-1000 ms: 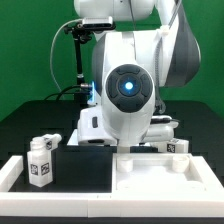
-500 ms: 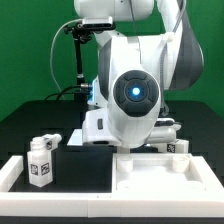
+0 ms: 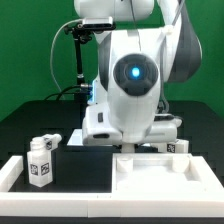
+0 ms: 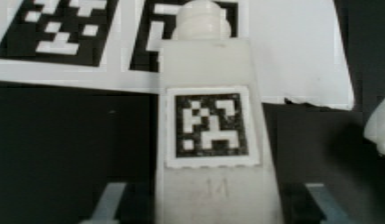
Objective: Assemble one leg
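Note:
In the wrist view one leg (image 4: 210, 110), a white blocky peg with a black-and-white tag on its face, lies lengthwise between my fingers (image 4: 118, 196). My gripper (image 4: 215, 196) has closed on the leg's near end. The leg's narrow tip reaches over the marker board (image 4: 100, 35). In the exterior view the arm's body hides most of the gripper and this leg. Other legs stand at the exterior view's left (image 3: 40, 160) and lie at its right (image 3: 176, 146).
A large white square tray-like piece (image 3: 165, 178) sits at the front right of the exterior view. A white raised edge (image 3: 60, 200) runs along the front and left of the black table. A camera stand (image 3: 78, 60) rises behind the arm.
The arm's round blue-lit joint has shifted upward in the exterior view. The loose legs and the tray-like piece have not moved.

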### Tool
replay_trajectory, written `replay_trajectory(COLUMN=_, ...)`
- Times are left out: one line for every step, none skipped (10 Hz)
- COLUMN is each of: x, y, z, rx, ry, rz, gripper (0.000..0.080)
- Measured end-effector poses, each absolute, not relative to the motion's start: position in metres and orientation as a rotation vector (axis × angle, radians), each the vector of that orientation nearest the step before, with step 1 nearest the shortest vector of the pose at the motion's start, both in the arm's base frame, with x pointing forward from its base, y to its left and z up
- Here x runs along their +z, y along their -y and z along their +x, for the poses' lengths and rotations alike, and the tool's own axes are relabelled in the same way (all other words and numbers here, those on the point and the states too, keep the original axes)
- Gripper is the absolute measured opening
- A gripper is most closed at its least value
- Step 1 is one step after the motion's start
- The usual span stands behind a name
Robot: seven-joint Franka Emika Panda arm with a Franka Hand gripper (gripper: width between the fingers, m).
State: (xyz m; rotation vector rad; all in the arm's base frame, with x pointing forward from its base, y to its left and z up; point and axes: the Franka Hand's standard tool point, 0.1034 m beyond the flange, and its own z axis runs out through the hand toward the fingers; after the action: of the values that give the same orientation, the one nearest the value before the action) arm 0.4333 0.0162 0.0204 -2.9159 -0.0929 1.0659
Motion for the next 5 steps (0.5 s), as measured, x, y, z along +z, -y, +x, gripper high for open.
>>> replay_trajectory(x=0.039, y=-0.018, z=0.449, rx=0.986, ry=0.099, rz=-2.941, gripper=0.0285)
replay_trajectory(x=0.061, y=-0.02, z=0.463, rx=0.914, ry=0.091, rz=-2.956, gripper=0.0285)
replay_trajectory(x=0.084, y=-0.022, z=0.478, rx=0.839, ry=0.097, rz=-2.977, gripper=0.0285)
replay_trajectory(x=0.105, y=-0.026, z=0.495, rx=0.762, ry=0.108, rz=-2.997, gripper=0.0285)
replay_trajectory(x=0.11, y=-0.029, z=0.509, rx=0.654, ry=0.106, rz=-3.025, gripper=0.0285)
